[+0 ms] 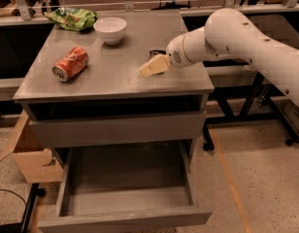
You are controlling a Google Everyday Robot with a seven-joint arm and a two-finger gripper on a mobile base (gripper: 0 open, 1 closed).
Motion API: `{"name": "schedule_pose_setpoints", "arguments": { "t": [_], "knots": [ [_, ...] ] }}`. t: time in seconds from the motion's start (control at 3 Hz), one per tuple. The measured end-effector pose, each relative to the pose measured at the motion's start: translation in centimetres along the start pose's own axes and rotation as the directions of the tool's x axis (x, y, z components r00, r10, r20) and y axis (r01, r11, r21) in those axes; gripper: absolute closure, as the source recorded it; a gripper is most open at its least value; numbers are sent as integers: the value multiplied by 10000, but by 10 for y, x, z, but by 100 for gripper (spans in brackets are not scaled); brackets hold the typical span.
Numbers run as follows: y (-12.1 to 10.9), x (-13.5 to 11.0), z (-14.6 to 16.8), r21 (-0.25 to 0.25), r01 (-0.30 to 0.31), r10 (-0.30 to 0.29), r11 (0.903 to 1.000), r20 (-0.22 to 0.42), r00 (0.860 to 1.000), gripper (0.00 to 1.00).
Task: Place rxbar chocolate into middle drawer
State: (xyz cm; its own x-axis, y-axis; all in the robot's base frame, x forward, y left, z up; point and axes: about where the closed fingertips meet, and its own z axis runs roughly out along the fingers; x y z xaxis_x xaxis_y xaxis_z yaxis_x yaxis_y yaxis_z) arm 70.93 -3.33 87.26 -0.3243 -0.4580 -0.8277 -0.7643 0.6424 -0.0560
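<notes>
A brown cardboard box (23, 152) is sitting on the floor at the far left, just beside the grey metal cabinet (115, 76). On the left side of the cabinet's flat top, a dented orange soda can (70, 63) is lying on its side. Behind it, at the back-left corner, a crumpled green chip bag (72, 18) is resting, and just right of the bag a round white bowl (110, 29) is standing upright.

Below the top, a plain grey drawer front (115, 129) is sitting closed. Under it, the wide, shallow grey metal drawer (125, 219) is standing pulled well out toward the camera, its tray-like inside showing.

Farther right, the cream-coloured 2-finger gripper (145, 72) is pointing down and to the left over the right part of the top. Its tip is just above the surface or touching it (which of the 2 cannot be told), and whether it is spread or pressed together cannot be told either. Right behind it, only a dark sliver of the small flat black-wrapped rxbar chocolate (156, 53) is showing. The bar is lying on the top near the right edge, mostly hidden by the gripper.

The thick white robot arm (237, 35) is reaching in from the right. Beneath it a black-legged table frame (246, 106) is standing on the speckled floor (266, 178).
</notes>
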Motion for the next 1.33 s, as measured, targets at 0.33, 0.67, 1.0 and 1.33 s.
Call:
{"name": "schedule_pose_setpoints", "arguments": {
  "t": [0.33,0.67,1.0,1.33],
  "knots": [
    [0,-5,20,-178,-388,392,9991,201,9990,0],
    [1,-3,34,-107,-641,642,9979,122,9979,0],
    [0,1,43,14,-863,863,9963,121,9962,18],
    [-3,5,45,87,-1166,1162,9931,384,9925,41]
  ]
}}
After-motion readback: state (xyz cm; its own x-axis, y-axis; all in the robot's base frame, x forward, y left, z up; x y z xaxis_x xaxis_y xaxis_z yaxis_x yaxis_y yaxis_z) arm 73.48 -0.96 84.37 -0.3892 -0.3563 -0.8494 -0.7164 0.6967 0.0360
